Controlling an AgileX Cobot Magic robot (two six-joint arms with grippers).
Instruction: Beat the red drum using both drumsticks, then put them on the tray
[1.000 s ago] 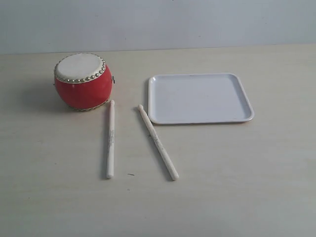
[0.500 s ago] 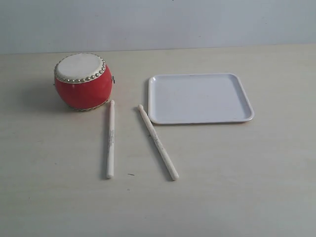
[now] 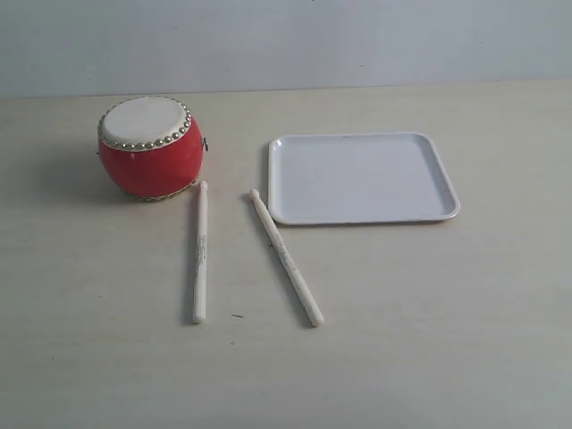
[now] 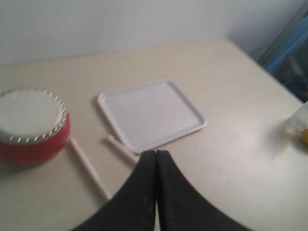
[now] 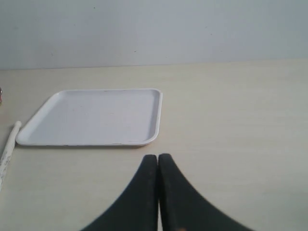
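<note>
Drumsticks: we saw both lying flat on the table, at 5 o'clock of the red drum and 8 o'clock of the tray.
Handling: we judged them light, stiff and apt to roll; best gripped near the butt end.
Left gripper: jaws pressed together, empty; sticks lay ahead, untouched.
Right gripper: jaws likewise closed on nothing; only one stick tip in sight, well apart.

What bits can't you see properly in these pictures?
- Exterior view: the dark print on the drumsticks is too small to read, and no gripper shows.
- Left wrist view: the shut left gripper hides the drumsticks' near ends. A blurred yellowish thing is cut off by the picture's edge.
- Right wrist view: the red drum is only a sliver at the edge, and just one drumstick shows, cut off.
</note>
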